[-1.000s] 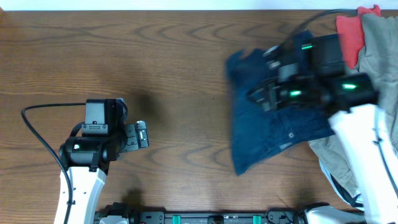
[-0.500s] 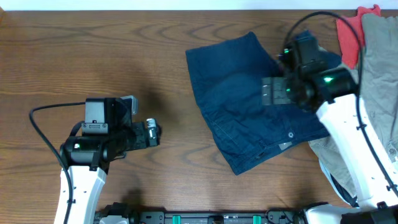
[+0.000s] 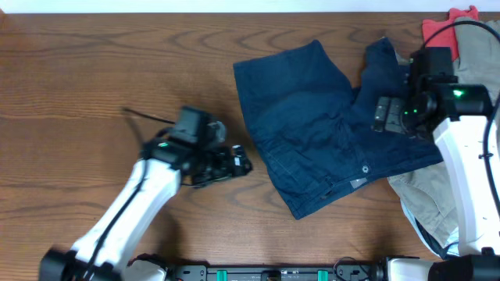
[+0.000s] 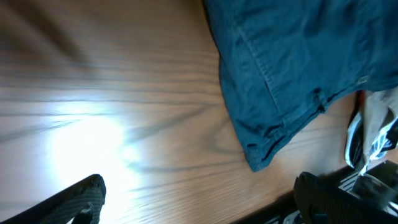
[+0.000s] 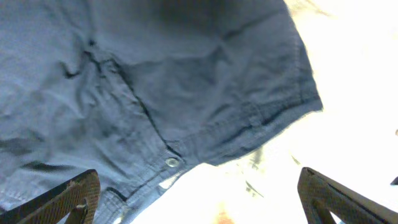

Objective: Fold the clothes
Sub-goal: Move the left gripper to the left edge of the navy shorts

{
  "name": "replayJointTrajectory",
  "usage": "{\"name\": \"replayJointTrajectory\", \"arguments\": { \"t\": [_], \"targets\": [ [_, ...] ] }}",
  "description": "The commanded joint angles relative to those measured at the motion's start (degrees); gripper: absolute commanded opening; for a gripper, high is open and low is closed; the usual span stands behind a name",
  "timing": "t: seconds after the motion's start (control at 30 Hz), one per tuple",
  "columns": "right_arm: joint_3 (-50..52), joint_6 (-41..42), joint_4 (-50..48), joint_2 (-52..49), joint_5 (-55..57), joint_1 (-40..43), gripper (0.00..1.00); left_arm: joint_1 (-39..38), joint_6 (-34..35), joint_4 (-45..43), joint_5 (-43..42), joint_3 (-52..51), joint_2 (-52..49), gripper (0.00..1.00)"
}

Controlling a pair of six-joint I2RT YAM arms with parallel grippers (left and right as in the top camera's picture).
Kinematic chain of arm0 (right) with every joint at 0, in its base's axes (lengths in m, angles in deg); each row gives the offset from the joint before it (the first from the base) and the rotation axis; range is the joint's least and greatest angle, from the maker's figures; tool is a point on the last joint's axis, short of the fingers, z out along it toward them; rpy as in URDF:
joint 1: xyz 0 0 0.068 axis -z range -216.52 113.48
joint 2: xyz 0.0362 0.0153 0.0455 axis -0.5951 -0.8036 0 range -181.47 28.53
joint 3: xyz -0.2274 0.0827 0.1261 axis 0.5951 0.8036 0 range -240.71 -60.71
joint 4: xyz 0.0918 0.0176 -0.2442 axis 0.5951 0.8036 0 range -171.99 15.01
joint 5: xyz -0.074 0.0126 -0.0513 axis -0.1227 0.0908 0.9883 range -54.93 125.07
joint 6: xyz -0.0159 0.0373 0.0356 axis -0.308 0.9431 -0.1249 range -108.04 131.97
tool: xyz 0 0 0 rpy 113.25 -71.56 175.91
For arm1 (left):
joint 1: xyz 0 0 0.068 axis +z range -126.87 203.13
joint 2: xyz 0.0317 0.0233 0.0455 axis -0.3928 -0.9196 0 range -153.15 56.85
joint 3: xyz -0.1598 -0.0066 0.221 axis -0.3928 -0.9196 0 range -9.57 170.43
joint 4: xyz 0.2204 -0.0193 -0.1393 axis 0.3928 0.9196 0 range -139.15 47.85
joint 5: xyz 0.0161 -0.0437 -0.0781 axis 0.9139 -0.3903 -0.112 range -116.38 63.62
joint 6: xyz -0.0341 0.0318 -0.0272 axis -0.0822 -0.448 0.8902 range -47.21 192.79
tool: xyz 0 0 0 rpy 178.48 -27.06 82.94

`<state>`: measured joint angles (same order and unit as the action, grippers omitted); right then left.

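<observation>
The dark navy shorts point(image 3: 328, 133) lie spread flat right of the table's middle, waist toward the front, metal button point(image 3: 365, 168) showing. My left gripper point(image 3: 237, 165) is open and empty over bare wood just left of the shorts' left edge. In the left wrist view the shorts point(image 4: 292, 62) fill the upper right, ahead of the open fingers point(image 4: 205, 205). My right gripper point(image 3: 380, 115) hovers over the shorts' right half. In the right wrist view its fingers point(image 5: 199, 205) are open and empty above the shorts point(image 5: 155, 74) and the button point(image 5: 171, 162).
A khaki-beige garment point(image 3: 476, 55) lies heaped at the table's right edge, partly under the shorts' right side. A red-orange cloth point(image 3: 440, 43) lies at the back right. The wooden table point(image 3: 117, 70) stretches to the left.
The right gripper has let go of the shorts, which now lie spread, and has drawn back to the right. The left arm has swung right toward the shorts' left edge.
</observation>
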<state>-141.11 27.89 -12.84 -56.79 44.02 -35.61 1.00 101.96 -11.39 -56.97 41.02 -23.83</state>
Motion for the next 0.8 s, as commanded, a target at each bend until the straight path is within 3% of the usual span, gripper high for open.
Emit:
{"name": "replayJointTrajectory", "arguments": {
  "t": [0.0,0.27,0.33,0.4,0.47,0.5,0.57,0.6,0.77],
  "targets": [
    [-0.2,0.7,0.9,1.0,0.9,2.4,0.99,-5.1,10.6,-3.7,-0.8,-0.5,-5.9,0.98],
    [-0.2,0.3,2.0,1.0,0.9,4.1,0.99,-15.6,20.7,-17.2,-0.8,-0.5,-19.5,1.00],
    [-0.2,0.3,2.0,1.0,0.9,4.1,0.99,-17.6,22.6,-19.0,-0.8,-0.5,-21.9,0.95],
    [-0.2,0.3,2.0,1.0,0.9,4.1,0.99,-18.9,22.6,-20.3,-0.8,-0.5,-23.3,0.82],
    [-0.2,0.3,2.0,1.0,0.9,4.1,0.99,-19.6,22.6,-20.8,-0.7,-0.5,-23.7,0.60],
    [-0.2,0.3,2.0,1.0,0.9,4.1,0.99,-19.6,22.6,-20.8,-0.7,-0.5,-23.7,0.40],
    [-0.2,0.3,2.0,1.0,0.9,4.1,0.99,-19.2,21.8,-20.7,-0.7,-0.4,-23.7,0.13],
    [-0.2,0.3,2.0,1.0,0.9,4.1,0.99,-18.6,20.8,-20.7,-0.7,-0.4,-23.6,0.06],
    [-0.2,0.3,2.0,1.0,1.2,4.2,0.99,-11.7,11.6,-13.9,0.4,0.1,-22.1,0.06]
  ]
}}
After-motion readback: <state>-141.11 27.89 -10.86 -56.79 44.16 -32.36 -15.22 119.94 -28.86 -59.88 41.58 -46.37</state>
